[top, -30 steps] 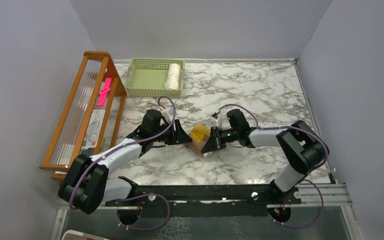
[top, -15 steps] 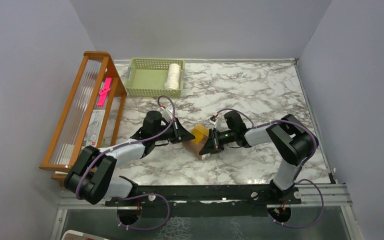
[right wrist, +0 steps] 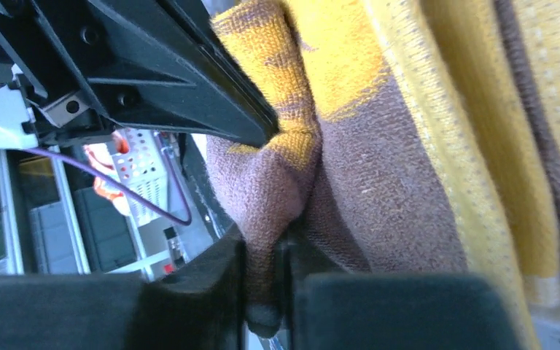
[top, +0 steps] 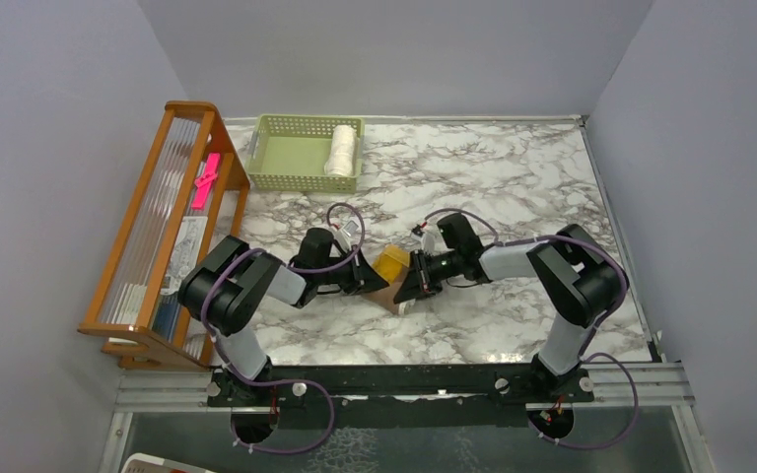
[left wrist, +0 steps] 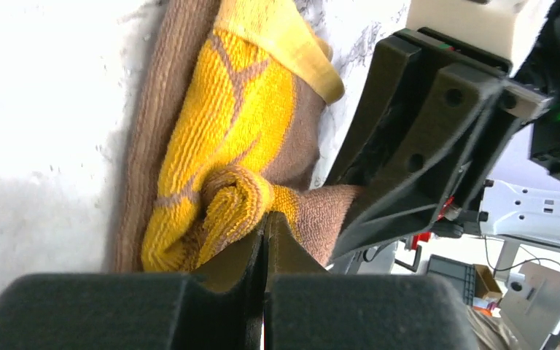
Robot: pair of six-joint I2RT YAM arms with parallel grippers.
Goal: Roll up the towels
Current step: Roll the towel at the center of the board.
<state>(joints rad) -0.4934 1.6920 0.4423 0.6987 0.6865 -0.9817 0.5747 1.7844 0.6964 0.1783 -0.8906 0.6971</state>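
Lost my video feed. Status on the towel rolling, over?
Left tool and right tool both shut on yellow towel, mid-table. Cream towel rolled, in green basket. Nothing in the way.

Your marble-patterned bench (top: 513,177) carries a pale green basket (top: 291,155) at 11 o'clock, a wooden rack (top: 138,197) along its 9 o'clock edge, and the mustard-yellow towel (top: 392,264) bunched near its centre.

High fixed view down onto the table (top: 513,168), wrist views close, facing each other, sharing the yellow towel (left wrist: 219,146)
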